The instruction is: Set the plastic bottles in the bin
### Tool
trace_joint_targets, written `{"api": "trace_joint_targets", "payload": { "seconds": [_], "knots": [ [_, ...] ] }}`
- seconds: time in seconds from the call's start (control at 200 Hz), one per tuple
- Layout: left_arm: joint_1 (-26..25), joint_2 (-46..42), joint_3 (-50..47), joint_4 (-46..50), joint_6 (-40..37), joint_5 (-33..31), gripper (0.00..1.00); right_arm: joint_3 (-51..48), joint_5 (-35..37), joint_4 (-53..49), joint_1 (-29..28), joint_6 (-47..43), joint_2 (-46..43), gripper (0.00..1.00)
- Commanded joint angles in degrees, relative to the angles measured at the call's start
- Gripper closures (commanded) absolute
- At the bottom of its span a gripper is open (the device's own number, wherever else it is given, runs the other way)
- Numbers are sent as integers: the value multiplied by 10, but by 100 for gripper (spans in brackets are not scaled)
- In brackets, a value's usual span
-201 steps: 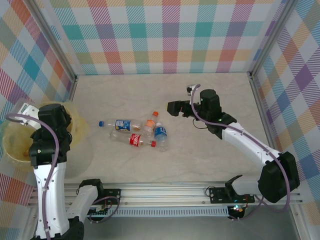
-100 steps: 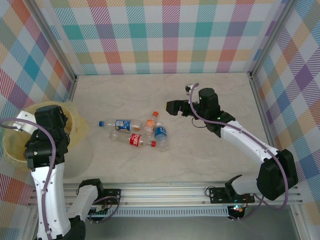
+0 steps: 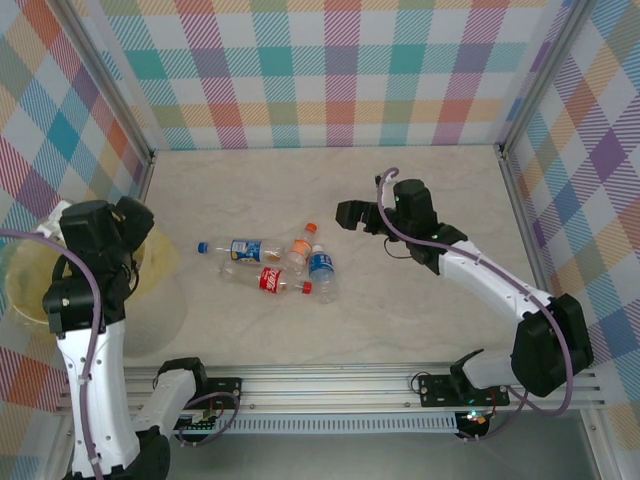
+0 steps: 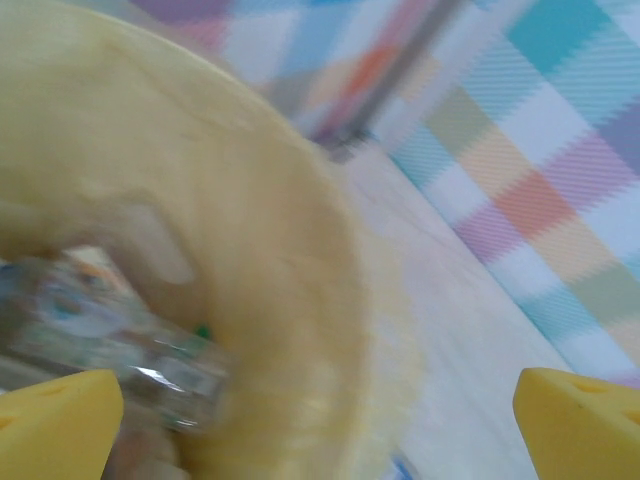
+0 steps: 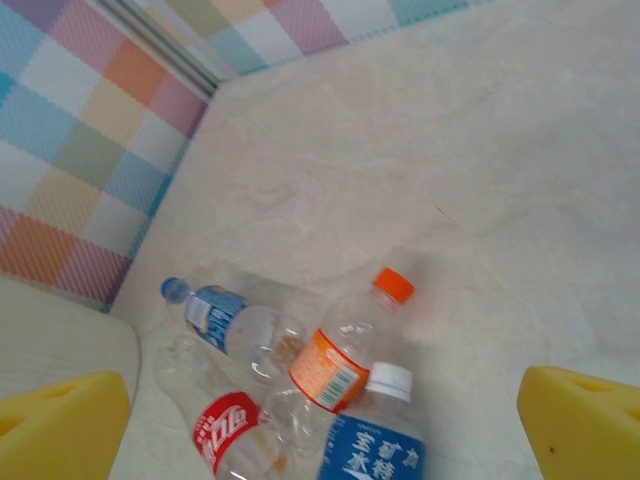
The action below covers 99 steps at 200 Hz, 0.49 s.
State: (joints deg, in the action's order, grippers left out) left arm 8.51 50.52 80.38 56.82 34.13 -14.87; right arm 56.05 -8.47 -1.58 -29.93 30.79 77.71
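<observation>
Several plastic bottles lie in a cluster mid-table: a blue-capped one point(image 3: 240, 248), an orange-labelled one point(image 3: 300, 245), a blue-labelled one with a white cap point(image 3: 322, 268) and a red-labelled one point(image 3: 275, 282). My right gripper point(image 3: 346, 215) hovers open just right of and above them; its wrist view looks down on the orange bottle point(image 5: 345, 355) and the blue-labelled bottle point(image 5: 375, 440). The pale yellow bin point(image 3: 25, 290) stands at the left edge. My left gripper point(image 3: 133, 222) is open over its rim, holding nothing. A clear bottle point(image 4: 100, 345) lies blurred inside the bin point(image 4: 280, 260).
Plaid walls close in the table at the back and on both sides, with metal corner posts. A rail point(image 3: 330, 385) runs along the near edge by the arm bases. Bare tabletop point(image 3: 420, 320) stretches right of the bottles.
My left arm has swung over the bin, its head turning toward the table. The right gripper has stayed just right of the bottle cluster. The bottles on the table have not moved.
</observation>
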Motion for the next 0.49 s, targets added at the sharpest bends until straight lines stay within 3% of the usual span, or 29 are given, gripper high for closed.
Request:
{"api": "trace_joint_targets", "payload": {
  "seconds": [0.0, 0.085, 0.49],
  "knots": [
    [4, 41, 17, -53, -9, 213, 0, -20, 30, -63, -9, 35, 5, 0],
    [-15, 49, 2, -86, 12, 261, 0, -37, 44, -95, -27, 42, -1, 0],
    [-154, 91, -8, -180, 12, 281, 0, -54, 20, -157, -121, 39, 20, 4]
  ]
}}
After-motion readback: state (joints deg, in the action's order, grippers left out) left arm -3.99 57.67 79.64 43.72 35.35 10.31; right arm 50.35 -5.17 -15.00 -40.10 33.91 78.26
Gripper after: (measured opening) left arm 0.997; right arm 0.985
